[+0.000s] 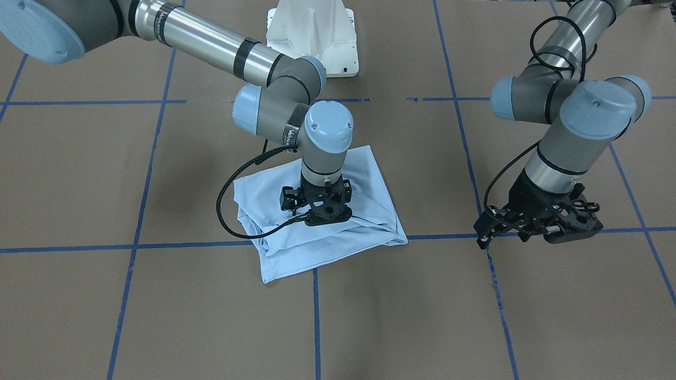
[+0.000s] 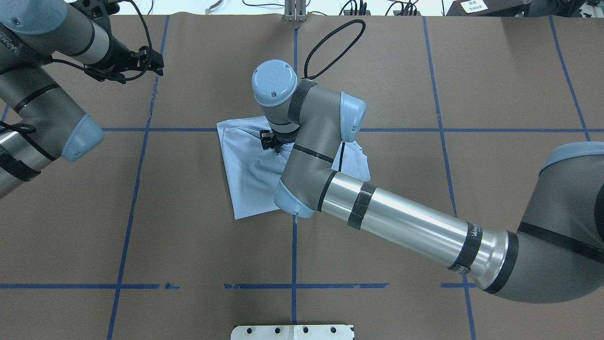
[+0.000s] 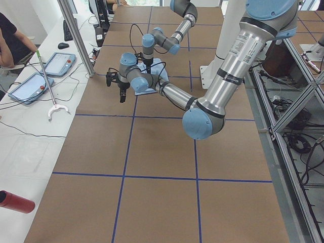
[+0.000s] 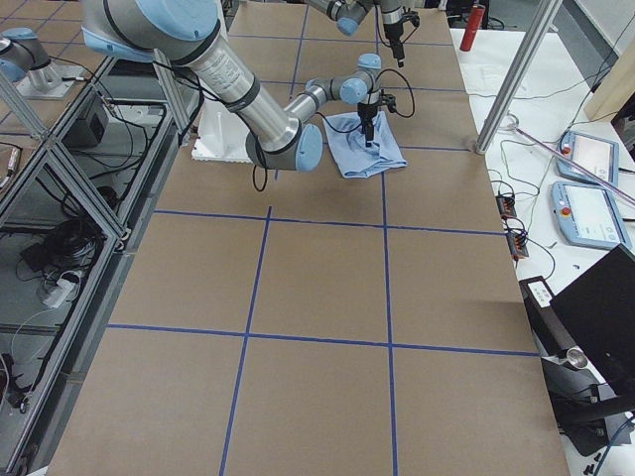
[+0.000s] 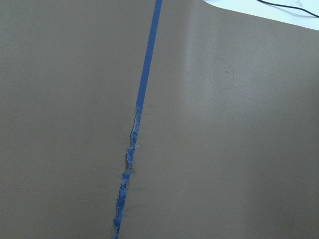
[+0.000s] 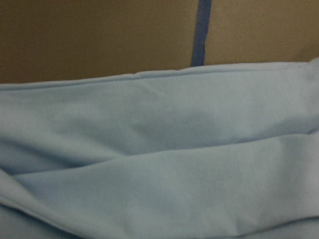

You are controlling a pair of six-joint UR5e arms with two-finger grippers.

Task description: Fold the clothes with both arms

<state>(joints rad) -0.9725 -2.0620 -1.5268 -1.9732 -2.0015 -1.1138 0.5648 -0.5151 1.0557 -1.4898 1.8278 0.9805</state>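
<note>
The clothes are one pale light-blue T-shirt (image 1: 296, 253) (image 2: 250, 174) (image 4: 357, 159), lying folded into a rough square near the table's middle. My right gripper (image 1: 323, 217) (image 2: 271, 141) points straight down and hovers just above the shirt. Its fingertips are over the cloth, but I cannot tell whether it is open or shut. The right wrist view shows blue fabric folds (image 6: 159, 164) up close, with a strip of brown table and blue tape along the top. My left gripper (image 1: 533, 232) (image 2: 153, 63) hovers open above bare table, well away from the shirt, holding nothing.
The brown table cover carries a grid of blue tape lines, with a torn stretch of tape (image 5: 130, 149) under the left gripper. The white pedestal base (image 1: 311, 37) stands at the robot's edge. A side bench holds control pendants (image 3: 58, 63) and a red bottle (image 3: 15, 201); a person (image 3: 10, 40) sits there.
</note>
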